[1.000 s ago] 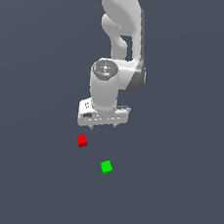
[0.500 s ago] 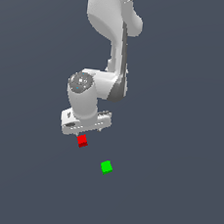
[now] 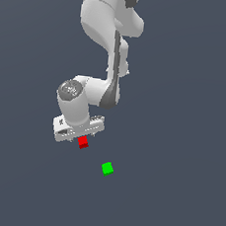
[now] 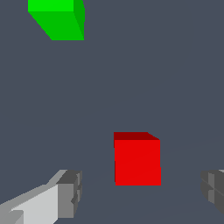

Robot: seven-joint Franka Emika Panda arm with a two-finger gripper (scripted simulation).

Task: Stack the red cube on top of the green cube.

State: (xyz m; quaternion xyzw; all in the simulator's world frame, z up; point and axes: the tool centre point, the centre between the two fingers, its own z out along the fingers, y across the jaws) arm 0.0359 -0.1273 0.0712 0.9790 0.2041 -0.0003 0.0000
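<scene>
Red cube (image 3: 83,142) sits on the table (image 3: 175,191), just under the white gripper (image 3: 77,137) that hangs low over it. Going from the exterior view's left across: first the gripper body on the end of the arm (image 3: 102,24), then the red cube peeking out at its lower edge, then, apart from it and nearer the camera toward the exterior view's right, the green cube (image 3: 107,168) alone on the bare surface.

From the wrist view the gripper (image 4: 142,194) is spread wide and holding nothing. One grey finger pad (image 4: 70,192) stands to one side of the red cube (image 4: 137,161) and the other pad shows at the far edge of the picture, with clear air between each pad and the cube. The cube lies between them but not centred; it looks slightly farther from the pad at the picture's edge. The green cube (image 4: 59,17) shows off in a corner of that view, well apart.

Handling looks easy to me: a small, rigid block with flat, plain faces and sharp edges, probably very light. It should not deform or break. Plain smooth sides could slip if pinched near an edge, so I would close the pads on two opposite upright faces, around mid-height, square to them, after centring a little. Being so tiny, it could be nudged or toppled by one pad arriving first.
</scene>
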